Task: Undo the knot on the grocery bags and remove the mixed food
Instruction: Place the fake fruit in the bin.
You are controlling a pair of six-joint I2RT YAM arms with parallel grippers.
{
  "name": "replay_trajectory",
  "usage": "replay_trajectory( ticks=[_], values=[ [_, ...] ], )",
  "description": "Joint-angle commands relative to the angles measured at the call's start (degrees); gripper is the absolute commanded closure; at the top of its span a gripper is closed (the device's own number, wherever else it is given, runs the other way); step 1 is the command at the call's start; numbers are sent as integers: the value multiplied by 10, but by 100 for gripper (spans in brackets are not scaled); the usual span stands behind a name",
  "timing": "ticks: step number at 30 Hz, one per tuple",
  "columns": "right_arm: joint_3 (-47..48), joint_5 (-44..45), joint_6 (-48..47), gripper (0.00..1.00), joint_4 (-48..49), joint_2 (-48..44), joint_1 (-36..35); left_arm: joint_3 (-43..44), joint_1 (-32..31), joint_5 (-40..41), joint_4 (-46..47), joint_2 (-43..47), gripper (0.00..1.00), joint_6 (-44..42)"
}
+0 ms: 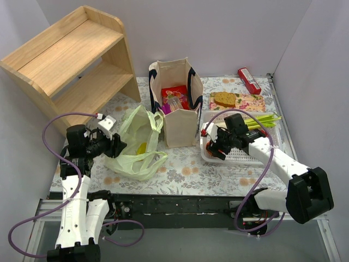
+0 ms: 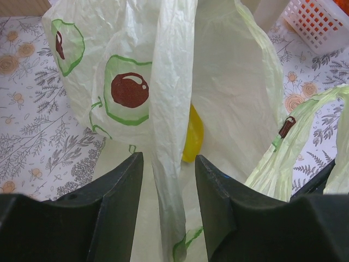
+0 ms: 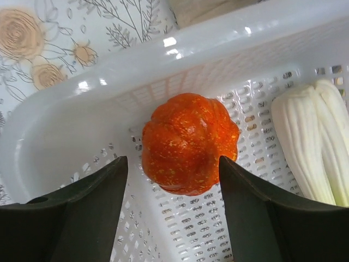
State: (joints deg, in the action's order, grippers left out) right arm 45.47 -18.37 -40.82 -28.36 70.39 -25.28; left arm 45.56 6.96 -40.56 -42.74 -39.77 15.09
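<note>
Currently the left gripper (image 2: 168, 158) is sitting partly open, a limp handle strip (image 2: 170, 98) of the pale green plastic bag (image 1: 136, 147), beside the canvas tote (image 1: 180, 123), hanging unpinched between its jaws. The film is looking thin, slippery and tear-prone, so pinching that bunched strip seems safest. Meanwhile the right gripper (image 3: 173, 159) is gaping wide astride an orange pumpkin-shaped piece (image 3: 188, 143) lying in the white basket (image 3: 82, 109).

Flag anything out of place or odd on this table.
The pale green plastic bag lies slumped and crumpled left of the canvas tote, with a yellow item inside; one strip of it hangs between the open left fingers. A red packet lies apart by the far right corner. Nothing looks spilled or damaged.
</note>
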Motion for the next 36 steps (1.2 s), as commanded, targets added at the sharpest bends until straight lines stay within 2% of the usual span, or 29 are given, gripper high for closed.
replay_trajectory(
  ticks=[1, 4, 5, 6, 9, 12, 14, 16, 18, 21, 26, 29, 30, 33, 35, 36],
  values=[
    [-17, 78, -6, 28, 47, 22, -18, 1, 2, -14, 16, 0, 57, 5],
    [-24, 110, -3, 31, 78, 26, -23, 1, 2, -13, 18, 1, 57, 6],
    [-23, 116, -2, 35, 81, 28, -23, 1, 2, -14, 18, 1, 57, 6],
    [-17, 117, -2, 46, 83, 30, -24, -1, 3, -12, 18, 3, 57, 6],
    [0, 101, -4, 64, 76, 27, -23, -4, 3, -12, 19, 6, 57, 6],
    [18, 81, 8, 71, 63, 28, -21, -6, 6, -14, 18, 7, 57, 8],
    [46, 30, 18, 77, 27, 32, 0, -6, 7, -14, 18, 7, 57, 8],
    [76, -15, 38, 98, -10, 43, 35, -7, 7, -15, 18, 6, 57, 8],
    [92, -82, 50, 99, -27, 67, 69, -9, 7, -17, 19, 6, 57, 8],
    [134, -115, 47, 99, -85, 112, 106, -14, 6, -19, 20, 7, 57, 9],
    [168, -152, 68, 99, -84, 104, 128, -16, 8, -15, 24, 7, 57, 10],
    [193, -184, 85, 81, -64, 56, 115, -13, 8, -16, 27, 8, 57, 14],
    [192, -189, 84, 65, -24, 14, 103, -13, 8, -18, 27, 8, 57, 14],
    [169, -215, 81, 45, 77, -66, 36, -12, 7, -24, 25, 9, 58, 18],
    [162, -222, 91, 44, 105, -89, -30, -12, 8, -31, 23, 9, 61, 18],
    [163, -220, 107, 48, 118, -94, -54, -11, 8, -35, 23, 9, 61, 20]
  ],
)
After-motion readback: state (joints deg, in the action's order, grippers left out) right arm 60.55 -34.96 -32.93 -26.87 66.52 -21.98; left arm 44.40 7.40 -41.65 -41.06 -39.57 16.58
